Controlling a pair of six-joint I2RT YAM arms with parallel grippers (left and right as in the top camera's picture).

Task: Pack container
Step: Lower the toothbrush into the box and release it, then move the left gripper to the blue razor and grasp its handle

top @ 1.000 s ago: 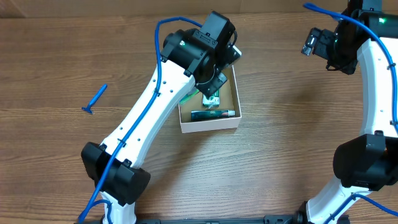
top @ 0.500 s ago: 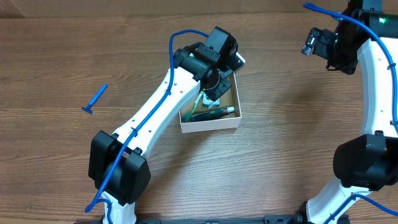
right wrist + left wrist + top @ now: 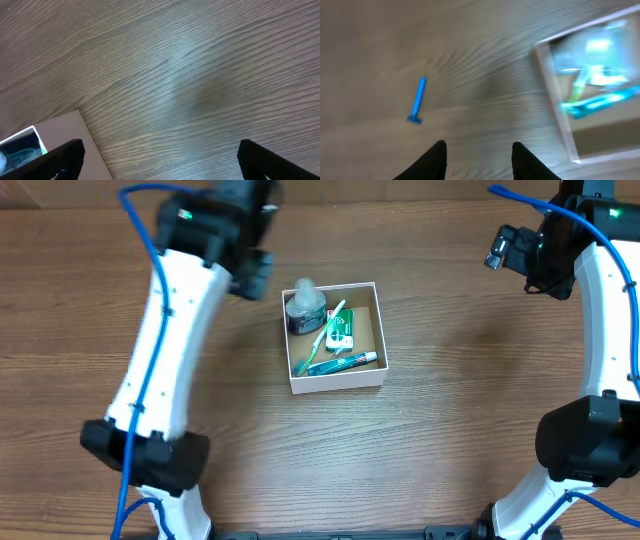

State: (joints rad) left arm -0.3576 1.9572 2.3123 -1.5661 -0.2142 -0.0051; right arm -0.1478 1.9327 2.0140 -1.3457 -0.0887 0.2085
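Brown cardboard is open to the overhead view again: the container (image 3: 372, 375) sits mid-table on the wooden table (image 3: 440, 400) just as it did a second ago, but the left arm that was bent over it half a second ago has swung off to the far left, and the left gripper (image 3: 252, 278), smeared by motion, is now well clear of the box. In the back-left corner that the arm had covered, a dark jar with a pale lid (image 3: 305, 310) now shows, beside a green-and-white box (image 3: 343, 330), a toothbrush (image 3: 322, 340) lying aslant and a teal toothpaste tube (image 3: 343, 363) along the front wall; by the look of it the toothbrush has just been dropped off. The right gripper (image 3: 505, 248) hangs at the far right edge, unchanged across the three overhead pictures. From the left wrist, the left gripper (image 3: 479, 147) has its jaws moderately apart with nothing between them; the container (image 3: 555, 107) blurs past on the right, and a blue razor (image 3: 418, 100) lies alone on the wood to the left, a spot the arm hides from the overhead camera. From the right wrist, the right gripper (image 3: 161, 146) holds its jaws wide and empty over bare wood, with only a white corner of the container (image 3: 55, 131) at lower left. The razor seems the last loose item, so the swing likely starts the reach for it.
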